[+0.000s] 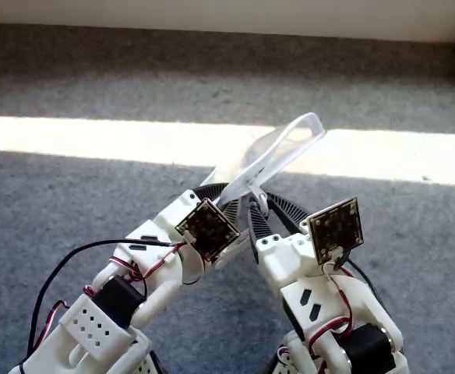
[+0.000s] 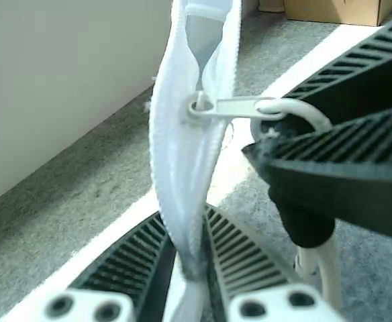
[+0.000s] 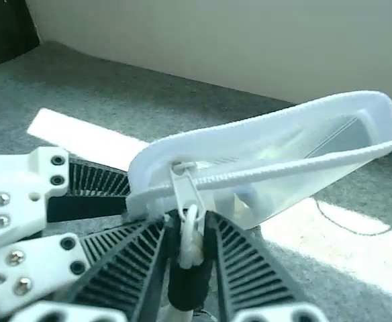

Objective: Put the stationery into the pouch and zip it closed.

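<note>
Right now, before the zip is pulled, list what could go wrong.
1. The right gripper pinches only the thin pull; under tension it may slip out.
2. The left gripper clamps just the pouch end beside the slider; a hard tug could drag the fabric free.
3. The pouch mouth gapes wide, so the zip may snag where its sides are not lined up.

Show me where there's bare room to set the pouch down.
Bare carpet lies beside the left arm, below the sunlit strip, and in a wide band between that strip and the wall. Crowded in the middle, where the left gripper and right gripper both clamp the pouch.
</note>
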Robot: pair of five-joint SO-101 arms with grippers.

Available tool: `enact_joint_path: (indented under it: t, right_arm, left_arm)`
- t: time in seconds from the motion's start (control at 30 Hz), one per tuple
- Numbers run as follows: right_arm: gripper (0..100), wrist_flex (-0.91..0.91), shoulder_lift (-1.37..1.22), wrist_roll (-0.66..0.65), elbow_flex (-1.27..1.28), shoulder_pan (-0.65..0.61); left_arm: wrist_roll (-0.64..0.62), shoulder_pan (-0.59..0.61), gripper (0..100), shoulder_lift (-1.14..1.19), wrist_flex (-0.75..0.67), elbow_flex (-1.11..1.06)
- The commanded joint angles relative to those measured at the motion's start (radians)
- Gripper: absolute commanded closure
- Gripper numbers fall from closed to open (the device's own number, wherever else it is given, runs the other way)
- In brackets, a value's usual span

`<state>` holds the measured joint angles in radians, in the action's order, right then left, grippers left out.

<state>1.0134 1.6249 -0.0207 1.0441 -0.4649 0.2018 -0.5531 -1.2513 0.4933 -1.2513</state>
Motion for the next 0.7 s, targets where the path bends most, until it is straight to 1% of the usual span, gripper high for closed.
enact_joint_path:
  t: [0.0, 0.07, 0.2, 0.4, 0.6, 0.67]
  right_arm:
    - [99.2, -0.025, -0.013, -0.025, -0.005, 0.047]
    - [99.5, -0.025, -0.013, -0.026, -0.005, 0.074]
    - [99.5, -0.033, -0.013, -0.083, -0.007, 0.131]
    - [99.5, -0.139, -0.021, -0.086, -0.007, 0.237]
    - [99.5, -0.211, -0.024, -0.091, -0.035, 0.254]
    - [99.5, -0.211, -0.024, -0.091, -0.059, 0.254]
  left_arm:
    - [-0.002, 0.015, 100, -0.024, 0.000, 0.031]
    - [-0.002, 0.016, 100, -0.027, 0.000, 0.031]
    - [-0.002, 0.018, 100, -0.030, 0.003, 0.031]
    - [-0.002, 0.018, 100, -0.030, 0.003, 0.031]
    - [0.000, 0.019, 100, -0.030, 0.005, 0.031]
    - [0.023, 0.019, 100, -0.030, 0.005, 0.031]
